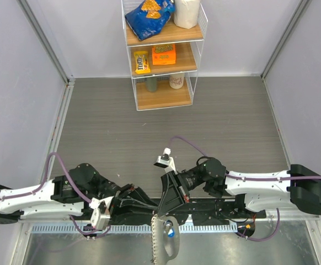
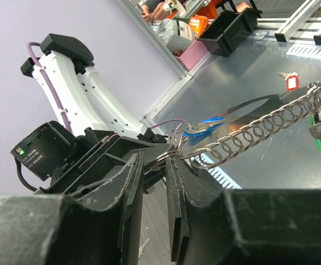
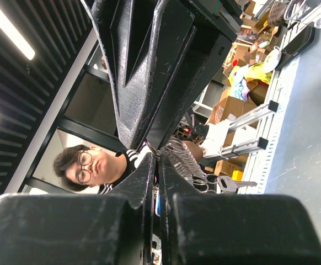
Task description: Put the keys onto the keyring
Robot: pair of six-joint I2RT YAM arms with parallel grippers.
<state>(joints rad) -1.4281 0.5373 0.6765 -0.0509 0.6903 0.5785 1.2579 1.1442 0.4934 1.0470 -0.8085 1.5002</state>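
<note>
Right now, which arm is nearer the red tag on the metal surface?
Right. The red tag lies close beside the right arm; the left arm reaches in from the opposite side.

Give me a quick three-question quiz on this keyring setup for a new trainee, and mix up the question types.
1. True or false: the right arm's fingers stand wide open.
2. Which level of the wire rack holds the orange box? A top, B middle, C bottom.
3. Fill in the blank: in the top view, the tag lying against the grey keyring is ___.

Key: 1 false, they are shut. 2 B. 3 blue.
</note>
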